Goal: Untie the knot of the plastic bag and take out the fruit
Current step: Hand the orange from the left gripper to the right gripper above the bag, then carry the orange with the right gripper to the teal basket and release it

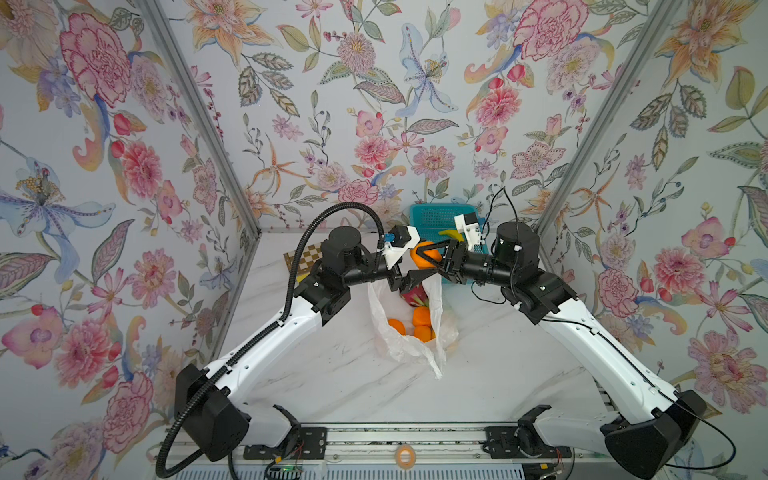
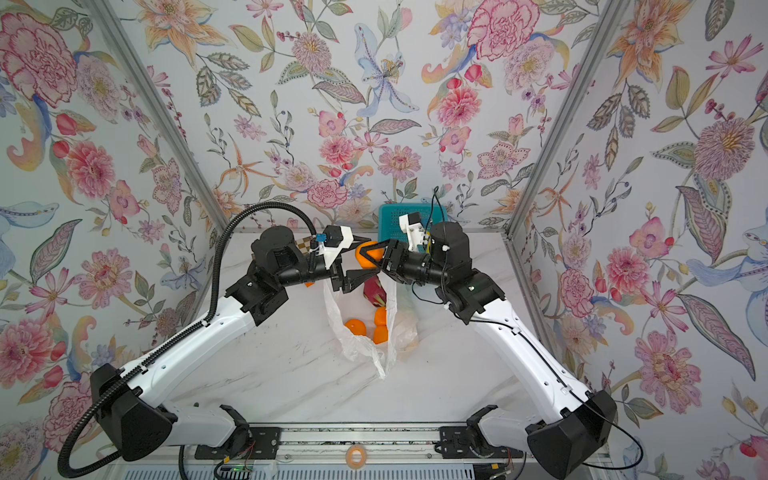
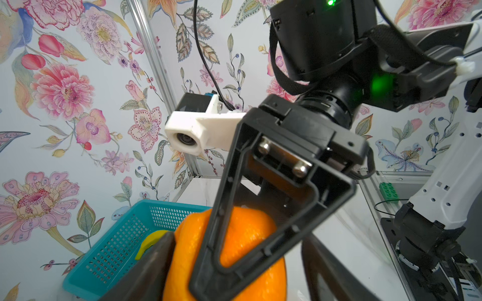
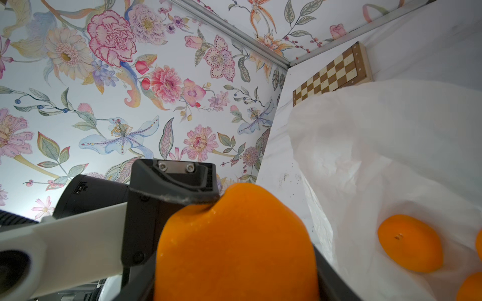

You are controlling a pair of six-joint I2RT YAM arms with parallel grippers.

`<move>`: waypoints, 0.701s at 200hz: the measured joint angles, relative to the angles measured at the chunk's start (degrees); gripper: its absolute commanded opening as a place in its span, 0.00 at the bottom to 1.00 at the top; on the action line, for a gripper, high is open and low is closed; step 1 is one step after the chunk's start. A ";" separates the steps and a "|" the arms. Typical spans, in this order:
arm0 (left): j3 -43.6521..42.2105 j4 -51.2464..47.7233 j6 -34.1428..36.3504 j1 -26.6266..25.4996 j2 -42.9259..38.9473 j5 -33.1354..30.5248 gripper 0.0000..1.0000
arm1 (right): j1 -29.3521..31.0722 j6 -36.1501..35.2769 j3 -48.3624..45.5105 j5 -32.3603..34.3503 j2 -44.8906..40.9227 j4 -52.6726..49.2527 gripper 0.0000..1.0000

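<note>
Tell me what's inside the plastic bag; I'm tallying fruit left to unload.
Three oranges and a dragon fruit show in the plastic bag; anything under its folds is hidden.

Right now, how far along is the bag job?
Done: the plastic bag lies open, no knot visible. In hand: one orange sits between both grippers; the right gripper is closed on it, the left gripper stands open around it. Left: at least three oranges and the dragon fruit remain in the bag; the teal basket shows a banana.
</note>
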 measured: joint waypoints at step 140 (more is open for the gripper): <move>14.36 -21.29 -5.42 -0.31 7.52 -15.85 0.99 | -16.55 -14.73 16.72 12.57 25.46 -6.99 0.55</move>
